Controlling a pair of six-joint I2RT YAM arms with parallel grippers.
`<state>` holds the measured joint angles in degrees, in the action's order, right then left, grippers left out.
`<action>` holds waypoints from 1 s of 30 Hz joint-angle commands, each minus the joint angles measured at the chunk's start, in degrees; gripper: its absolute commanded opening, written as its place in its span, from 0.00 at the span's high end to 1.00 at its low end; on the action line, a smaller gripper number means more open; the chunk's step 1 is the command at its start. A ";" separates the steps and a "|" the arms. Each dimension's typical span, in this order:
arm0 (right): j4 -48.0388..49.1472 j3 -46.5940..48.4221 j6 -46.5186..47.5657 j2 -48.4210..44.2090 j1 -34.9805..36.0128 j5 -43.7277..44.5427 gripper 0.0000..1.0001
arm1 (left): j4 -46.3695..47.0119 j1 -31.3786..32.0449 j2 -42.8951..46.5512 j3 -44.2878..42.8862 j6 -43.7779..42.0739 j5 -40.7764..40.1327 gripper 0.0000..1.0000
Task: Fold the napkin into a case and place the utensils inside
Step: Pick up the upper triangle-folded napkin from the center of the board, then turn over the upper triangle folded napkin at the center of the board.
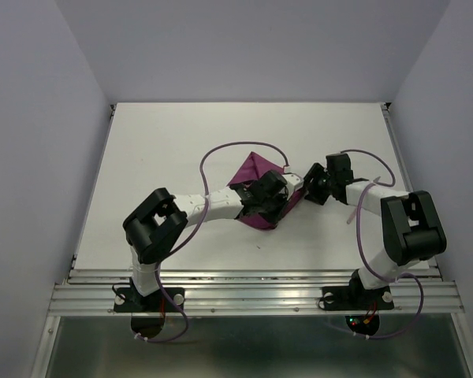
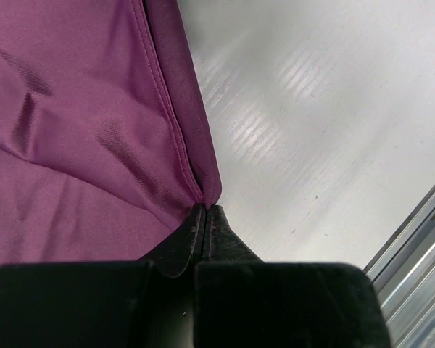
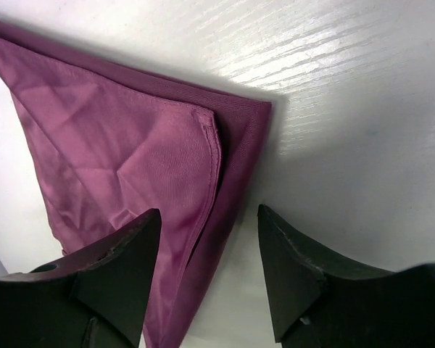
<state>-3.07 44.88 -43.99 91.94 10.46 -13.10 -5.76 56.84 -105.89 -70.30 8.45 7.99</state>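
1. napkin (image 1: 252, 169) lies mid table (image 1: 165, 142), folded over into layered triangles. it's not a narrow case yet.
2. left gripper (image 2: 205, 212) is clamped tight on a folded edge of the cloth, pinched right at the fingertips.
3. right gripper (image 3: 206, 217) has its jaws spread with nothing between them. it hangs just over the napkin's doubled corner, which lies flat on the table.
4. for the utensils, i only see a slim pale stick (image 1: 351, 214) on the table near the right arm. it's probably one of them but too small to be sure. i can't find a second, and nothing is tucked in the cloth.
5. my read: we're partway through folding. left to do: more folds to get the pouch, then load both utensils.
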 commanded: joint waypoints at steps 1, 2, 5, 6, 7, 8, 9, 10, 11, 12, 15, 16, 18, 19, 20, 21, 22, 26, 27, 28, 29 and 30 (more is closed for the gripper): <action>2.01 -2.25 -1.01 0.78 -0.18 -2.27 0.41 | 1.45 -0.68 3.67 0.78 -0.19 2.64 1.00; 2.02 -2.26 -1.19 0.96 -0.18 -2.63 0.42 | 1.45 -0.68 3.76 0.87 -0.19 2.65 1.00; 4.20 -2.17 -1.89 2.19 -0.18 -3.16 0.48 | 1.54 -0.76 3.84 0.78 -0.27 2.91 1.00; 4.39 -1.73 -2.07 2.45 -0.18 -3.24 0.50 | 1.45 -0.76 3.76 0.78 -0.27 3.00 1.00; 4.56 -1.38 -2.07 3.15 -0.18 -3.42 0.51 | 1.45 -0.76 3.76 0.78 -0.27 3.00 1.00; 4.91 -0.68 -2.07 3.59 -0.18 -3.77 0.55 | 1.45 -0.76 3.84 0.78 -0.27 3.08 1.00; 4.92 -0.24 -2.15 4.03 -0.18 -3.77 0.57 | 1.54 -0.76 3.76 0.78 -0.19 3.17 1.00; 4.92 0.11 -2.07 4.64 -0.18 -3.77 0.58 | 1.45 -0.76 3.76 0.78 -0.27 3.26 1.00; 4.92 0.81 -2.07 4.82 -0.18 -3.60 0.63 | 1.45 -0.76 3.76 0.61 -0.27 3.26 1.00; 5.00 0.82 -1.98 4.91 -0.18 -3.42 0.66 | 1.45 -0.76 3.84 0.61 -0.27 3.26 1.00; 4.66 1.96 -1.98 4.74 -0.18 -2.37 0.83 | 1.19 -0.76 3.85 0.08 -0.36 3.26 1.00; 4.57 2.14 -1.89 4.48 -0.18 -2.02 0.87 | 1.10 -0.76 3.93 -0.01 -0.45 3.26 1.00; 3.60 2.84 -1.80 3.34 -0.18 -0.61 0.97 | 0.66 -0.76 4.02 -0.62 -0.54 3.61 1.00; 3.25 3.10 -1.46 2.90 -0.18 -0.09 0.99 | 0.40 -0.76 4.19 -0.71 -0.54 3.70 1.00; 3.16 3.54 -1.19 2.28 -0.18 1.05 0.99 | 0.22 -0.76 4.20 -1.23 -0.54 3.87 1.00; 1.42 3.81 -0.84 1.06 -0.18 1.76 0.99 | 0.05 -0.76 4.54 -1.41 -0.54 4.22 1.00; 1.14 3.98 -0.58 0.35 -0.18 2.29 0.99 | -0.13 -0.76 4.72 -1.50 -0.45 4.32 1.00; -0.62 5.21 0.92 -2.81 -0.18 5.71 0.99 | -1.27 -0.76 5.51 -3.78 -0.36 5.19 1.00; -1.49 6.08 1.62 -4.04 -0.18 6.42 0.99 | -1.88 -0.76 5.86 -4.40 -0.36 5.63 1.00; -1.93 6.53 1.97 -4.75 -0.18 7.03 0.99 | -2.24 -0.76 5.95 -5.01 -0.36 5.63 1.00; -2.81 7.05 2.32 -5.36 -0.18 8.26 0.99 | -2.59 -0.76 6.13 -6.24 -0.36 5.72 1.00; -3.34 8.45 2.67 -5.98 -0.18 8.79 0.99 | -2.85 -0.76 6.65 -6.86 -0.54 5.81 1.00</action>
<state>-5.69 48.40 -43.92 89.76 10.48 -9.91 -6.76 56.01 -104.73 -72.95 8.43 11.64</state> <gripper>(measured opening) 0.034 0.022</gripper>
